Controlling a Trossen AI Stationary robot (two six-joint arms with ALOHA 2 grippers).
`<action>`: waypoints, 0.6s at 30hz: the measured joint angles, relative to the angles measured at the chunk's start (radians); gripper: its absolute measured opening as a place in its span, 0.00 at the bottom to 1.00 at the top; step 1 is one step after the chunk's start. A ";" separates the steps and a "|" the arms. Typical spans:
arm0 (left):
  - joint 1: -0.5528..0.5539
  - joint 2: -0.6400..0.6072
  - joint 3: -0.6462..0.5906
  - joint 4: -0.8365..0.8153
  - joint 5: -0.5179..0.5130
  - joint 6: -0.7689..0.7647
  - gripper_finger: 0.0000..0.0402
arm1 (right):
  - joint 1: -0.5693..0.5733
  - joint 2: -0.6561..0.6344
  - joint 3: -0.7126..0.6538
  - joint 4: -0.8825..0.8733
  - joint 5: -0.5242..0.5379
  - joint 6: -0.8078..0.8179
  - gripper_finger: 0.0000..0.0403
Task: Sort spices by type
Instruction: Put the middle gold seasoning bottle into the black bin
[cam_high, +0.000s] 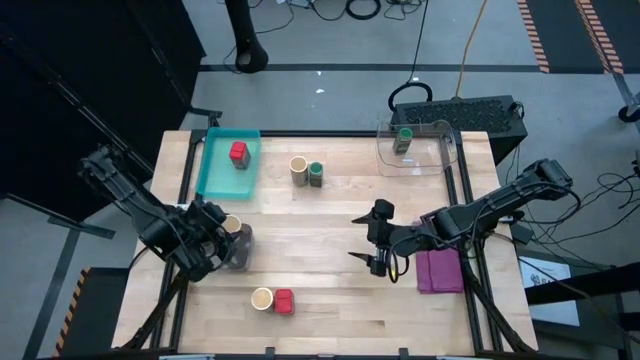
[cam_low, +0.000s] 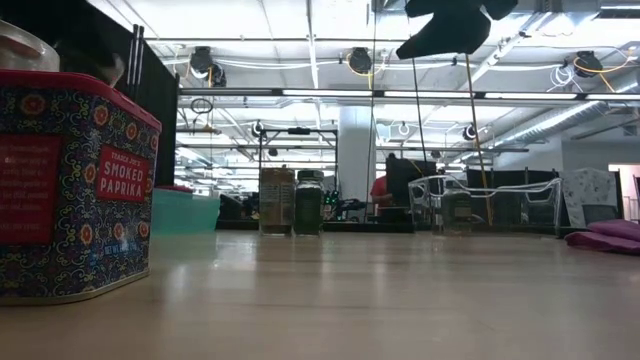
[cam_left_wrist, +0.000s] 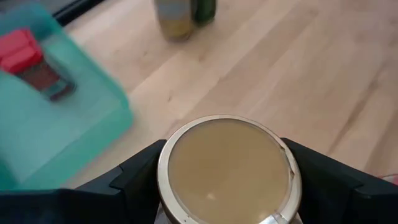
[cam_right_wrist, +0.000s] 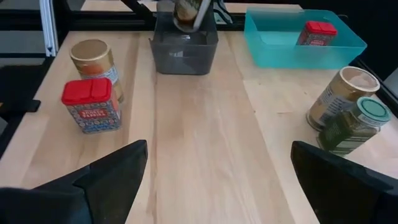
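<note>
Holding a tan jar (cam_left_wrist: 228, 171) between its jaws beside the teal tray (cam_high: 214, 172), the left gripper (cam_high: 222, 242) is mid-sort. Next, I judge, it needs lowering into the dark grey bin. The right gripper (cam_high: 375, 238) waits wide open, empty.

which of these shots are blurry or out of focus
Left wrist view: teal tray and its red jar smeared, cream-topped jar fairly crisp. Low view: smoked paprika tin close and soft. High and right wrist views: sharp.
</note>
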 joint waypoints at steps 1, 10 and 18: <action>-0.006 0.006 -0.014 -0.004 0.004 -0.023 0.70 | 0.003 0.000 0.000 0.005 0.001 0.000 0.94; -0.060 0.038 -0.141 0.120 -0.072 -0.099 0.70 | 0.025 0.032 -0.001 0.068 0.005 -0.028 0.94; -0.120 0.099 -0.188 0.132 -0.120 -0.077 0.70 | 0.028 0.075 -0.002 0.121 0.008 -0.069 0.94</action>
